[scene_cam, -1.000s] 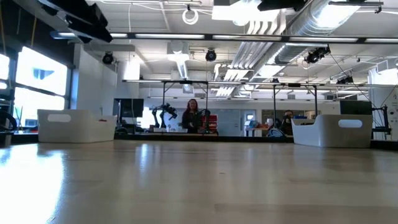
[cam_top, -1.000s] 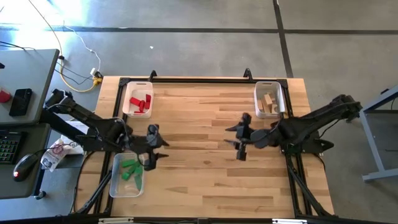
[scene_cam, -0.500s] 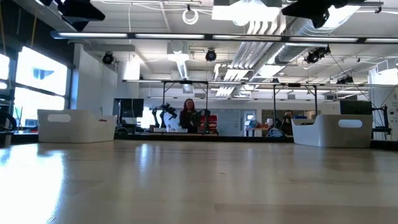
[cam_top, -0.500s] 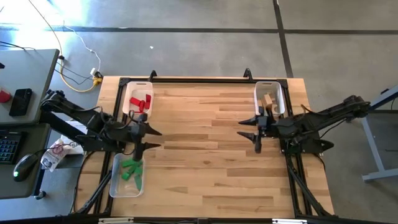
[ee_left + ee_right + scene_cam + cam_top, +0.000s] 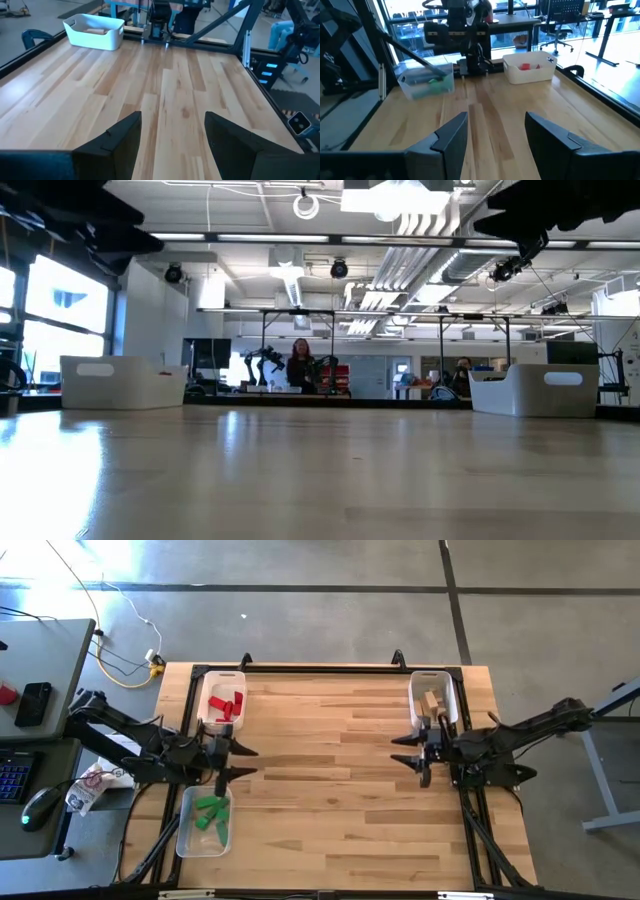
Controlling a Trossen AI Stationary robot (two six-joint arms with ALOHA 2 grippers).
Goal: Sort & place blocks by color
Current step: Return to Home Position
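From above, the pale plank wooden table [image 5: 330, 800] carries the small blocks sorted into three trays at its edges. The red blocks [image 5: 226, 705] lie in a white plastic tray [image 5: 222, 675] on the left arm's side. The green blocks [image 5: 210, 810] lie in a clear plastic tray [image 5: 203, 843] on the same side, and the plain light wood blocks [image 5: 432, 705] in a second white plastic tray [image 5: 432, 674] on the right arm's side. The left pincer [image 5: 243, 761] hovers between the two left-hand trays, released and empty. The right pincer [image 5: 403, 750] hangs just beside the second white plastic tray, likewise spread and holding nothing. At table height, the white plastic tray [image 5: 122, 382] stands at the left and the second white plastic tray [image 5: 545, 390] at the right, their walls hiding the blocks. A person [image 5: 298, 367] stands in the room far behind. The left wrist camera looks past its own parted fingers [image 5: 117, 142] across the table to the second white plastic tray [image 5: 100, 40], with a light wood block showing over its rim. The right wrist camera looks between its own parted fingers [image 5: 451, 137] to the clear plastic tray [image 5: 415, 85] with the green blocks [image 5: 436, 86]. Beside that stands the white plastic tray [image 5: 530, 72] with the red blocks [image 5: 524, 66].
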